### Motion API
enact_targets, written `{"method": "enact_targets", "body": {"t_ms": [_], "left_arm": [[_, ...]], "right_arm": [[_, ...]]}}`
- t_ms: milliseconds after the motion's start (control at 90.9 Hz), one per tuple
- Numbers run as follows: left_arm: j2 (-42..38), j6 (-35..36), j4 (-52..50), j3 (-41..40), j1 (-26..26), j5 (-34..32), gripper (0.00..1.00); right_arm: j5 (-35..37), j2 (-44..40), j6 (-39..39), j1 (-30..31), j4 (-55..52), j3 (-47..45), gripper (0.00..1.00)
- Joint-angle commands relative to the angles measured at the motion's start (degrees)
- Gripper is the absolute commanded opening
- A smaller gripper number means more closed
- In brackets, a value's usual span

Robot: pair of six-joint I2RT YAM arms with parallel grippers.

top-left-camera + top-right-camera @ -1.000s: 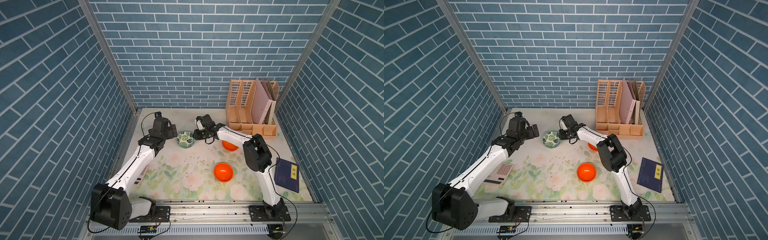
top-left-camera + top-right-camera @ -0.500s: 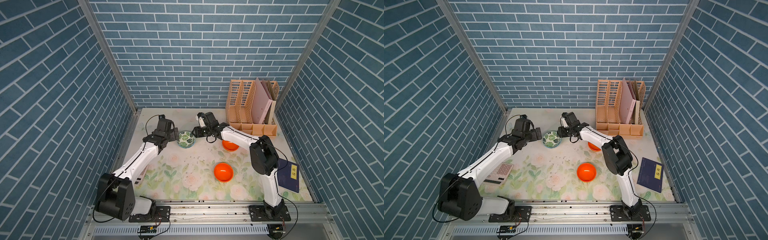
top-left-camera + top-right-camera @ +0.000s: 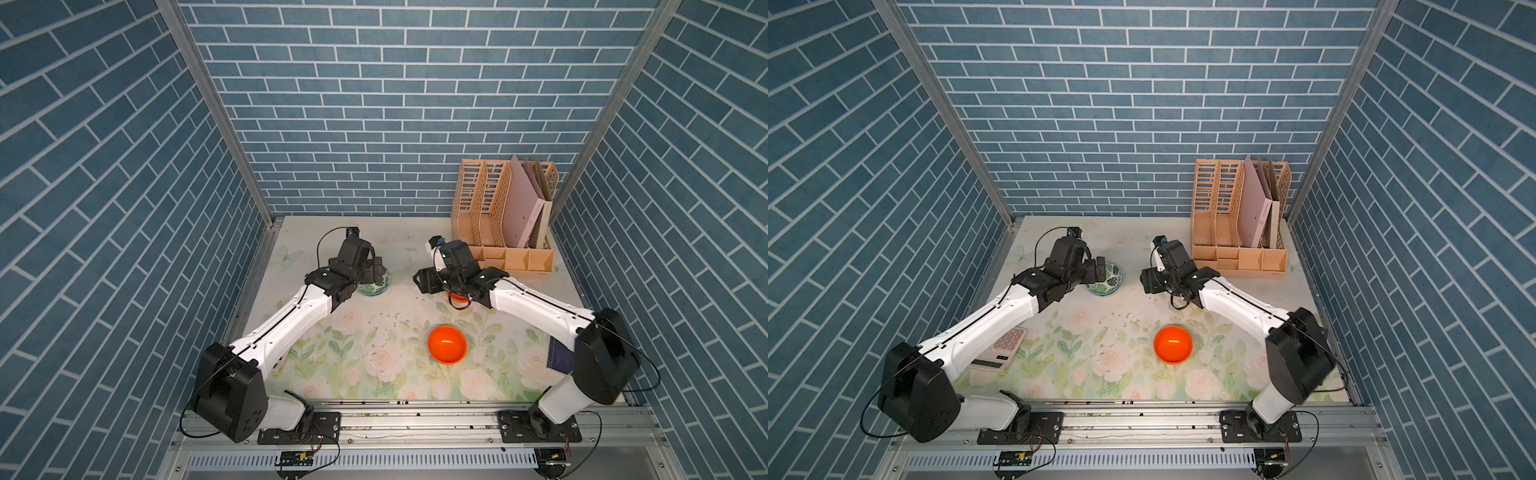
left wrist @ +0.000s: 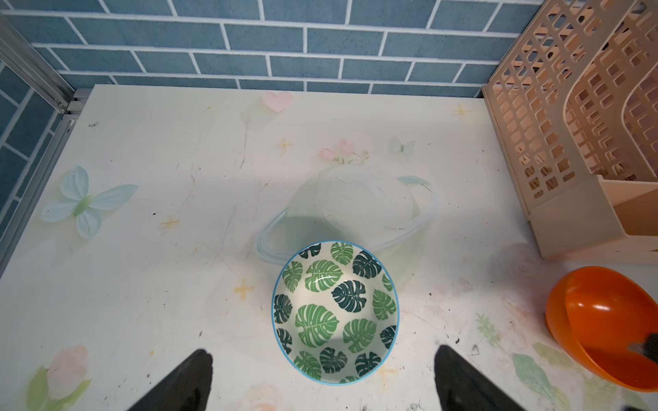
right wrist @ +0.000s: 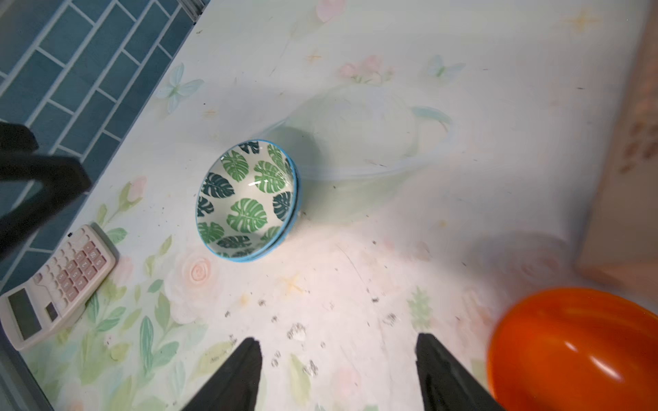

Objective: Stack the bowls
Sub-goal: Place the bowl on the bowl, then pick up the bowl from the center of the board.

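At the back of the mat [image 4: 142, 249], left gripper [image 4: 322, 350] spread wide near the leaf bowl [image 4: 334, 313], empty and high above the table; right gripper [image 5: 337, 338] parted, empty, beside an orange bowl [image 5: 576, 348].

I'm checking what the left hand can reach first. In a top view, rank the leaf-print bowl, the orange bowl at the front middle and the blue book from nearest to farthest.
1. Leaf-print bowl: right beside the left hand, back left.
2. Orange bowl: front middle, standing in the open.
3. Blue book: far right edge, partly hidden by the right arm.
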Motion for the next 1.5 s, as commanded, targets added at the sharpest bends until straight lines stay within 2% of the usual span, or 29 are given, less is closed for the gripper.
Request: {"method": "enact_targets", "body": {"t_ms": [0, 176, 352, 506, 748, 1375, 1485], "left_arm": [[0.0, 1.6, 0.1, 0.9, -1.7, 1.1, 1.00], [2.0, 3.6, -0.2, 1.9, -4.7, 4.1, 0.99], [5.1, 4.8, -1.2, 2.3, -9.5, 5.5, 1.00], [6.0, 4.2, -0.2, 1.5, -11.1, 7.8, 1.00], [6.7, 6.4, 0.5, 1.3, -13.7, 15.9, 0.98], [4.7, 5.4, 2.7, -6.4, -20.0, 19.0, 0.96], [4.5, 5.3, 2.5, -6.5, -21.1, 18.6, 0.96]], "right_arm": [[3.4, -6.4, 2.8, -0.9, -3.4, -7.0, 0.71], [3.6, -14.1, 6.0, -2.4, -8.6, -13.4, 0.68], [3.0, -18.3, 7.3, -2.4, -13.0, -16.0, 0.66], [0.7, -20.5, 8.3, -2.3, -13.4, -19.4, 0.61], [-1.7, -20.8, 9.2, -2.1, -14.5, -21.8, 0.50], [-3.3, -15.7, 8.9, 0.6, -13.3, -24.6, 0.40], [-2.5, -15.5, 8.8, 0.7, -12.9, -24.8, 0.34]]}}
